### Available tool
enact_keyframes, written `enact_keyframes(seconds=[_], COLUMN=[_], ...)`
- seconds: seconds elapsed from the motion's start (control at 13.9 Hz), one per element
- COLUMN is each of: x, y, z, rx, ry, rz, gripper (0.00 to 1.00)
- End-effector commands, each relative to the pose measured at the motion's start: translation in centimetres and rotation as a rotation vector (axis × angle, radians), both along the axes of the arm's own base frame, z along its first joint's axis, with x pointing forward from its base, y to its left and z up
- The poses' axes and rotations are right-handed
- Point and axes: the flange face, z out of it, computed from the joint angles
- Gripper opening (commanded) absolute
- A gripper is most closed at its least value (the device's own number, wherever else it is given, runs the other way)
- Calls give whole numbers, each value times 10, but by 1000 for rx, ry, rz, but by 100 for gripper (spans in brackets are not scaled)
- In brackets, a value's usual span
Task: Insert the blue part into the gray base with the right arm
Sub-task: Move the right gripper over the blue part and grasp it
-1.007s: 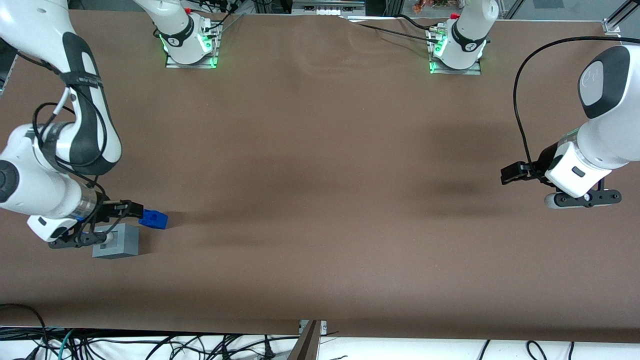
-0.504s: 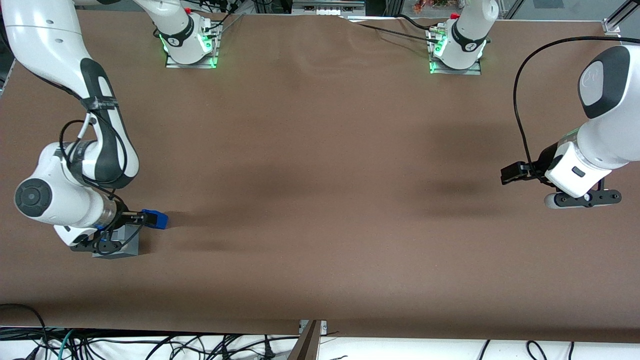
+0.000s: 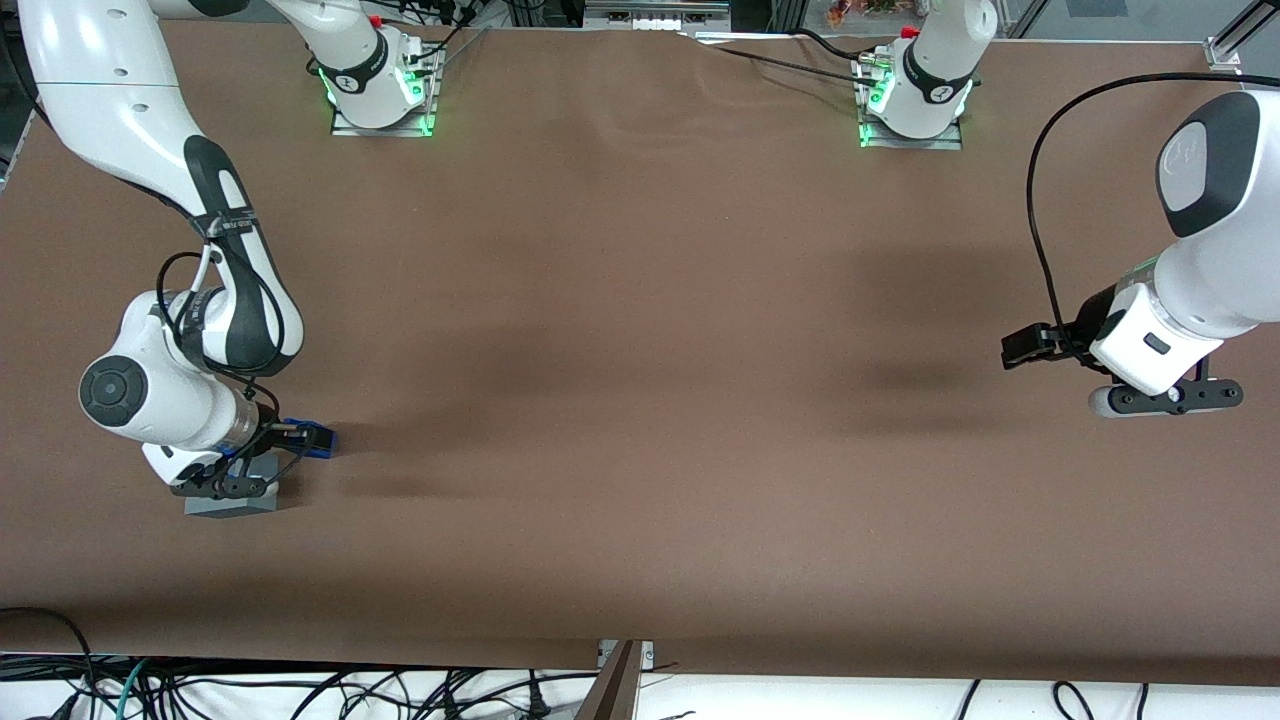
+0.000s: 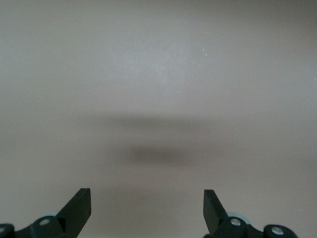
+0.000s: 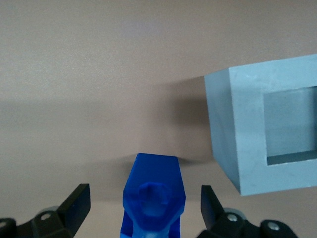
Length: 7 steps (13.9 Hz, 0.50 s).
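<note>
The blue part (image 3: 320, 440) lies on the brown table toward the working arm's end. In the right wrist view its knobbed top (image 5: 153, 196) sits between the two black fingertips (image 5: 78, 201), with a gap on each side. My gripper (image 3: 300, 436) (image 5: 143, 202) is open and straddles the blue part without touching it. The gray base (image 3: 235, 502) stands beside the blue part, a little nearer the front camera, and the right arm's wrist covers most of it. Its square recess shows in the right wrist view on the gray base (image 5: 233, 139).
Brown table surface (image 3: 640, 400) stretches toward the parked arm's end. The two arm bases (image 3: 380, 90) (image 3: 915, 100) with green lights stand at the table's edge farthest from the front camera. Cables hang below the near edge (image 3: 300, 690).
The right arm's wrist has swung over the gray base, covering more of it. The open fingers have come in around the blue part, which has not moved.
</note>
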Motion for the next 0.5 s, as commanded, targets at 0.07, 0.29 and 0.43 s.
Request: enact_keyframes(seconds=[0.07, 0.29, 0.43], x=[-13, -15, -15], y=[-4, -5, -6], z=[0, 0, 2], rx=[7, 6, 5], ry=[18, 26, 28], rz=[-30, -31, -32], gripper=[99, 99, 97])
